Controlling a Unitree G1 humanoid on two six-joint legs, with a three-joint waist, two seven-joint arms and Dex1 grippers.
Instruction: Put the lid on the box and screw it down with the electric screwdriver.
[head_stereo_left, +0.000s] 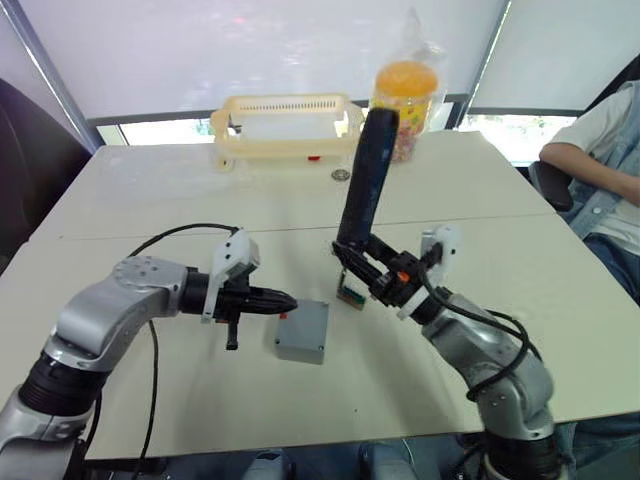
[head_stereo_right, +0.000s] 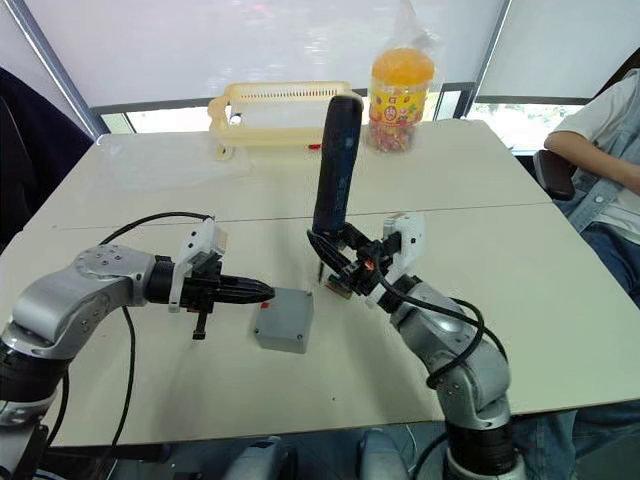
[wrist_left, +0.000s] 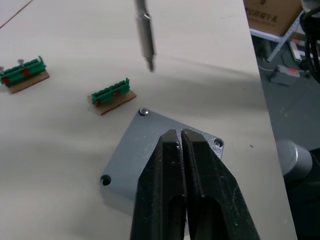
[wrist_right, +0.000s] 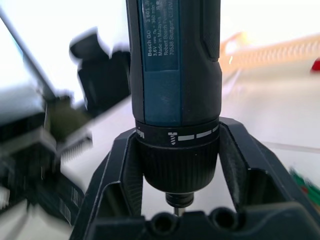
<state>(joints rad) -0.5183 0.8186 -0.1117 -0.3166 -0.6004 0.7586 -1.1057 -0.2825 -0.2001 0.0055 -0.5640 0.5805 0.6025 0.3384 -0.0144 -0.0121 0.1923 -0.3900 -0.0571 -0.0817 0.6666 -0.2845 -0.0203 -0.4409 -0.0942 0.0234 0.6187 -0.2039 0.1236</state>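
The grey box (head_stereo_left: 303, 338) sits on the table between my arms, with the grey lid (wrist_left: 142, 150) lying flat on top of it. One lid corner holds a screw (wrist_left: 144, 111); two other corners show open holes. My left gripper (head_stereo_left: 285, 300) is shut and empty, with its tips over the lid's left edge. My right gripper (head_stereo_left: 365, 265) is shut on the electric screwdriver (head_stereo_left: 362, 175). It holds the tool nearly upright, just beyond the box. The metal bit (wrist_left: 146, 47) hangs above the bare table, short of the lid.
Two green-and-tan blocks (wrist_left: 111, 95) (wrist_left: 22, 75) lie beside the box. A pale yellow basket (head_stereo_left: 285, 125), a jar of orange snacks (head_stereo_left: 405, 95) and a coin (head_stereo_left: 341, 174) are at the back. A person (head_stereo_left: 600, 170) sits at the right edge.
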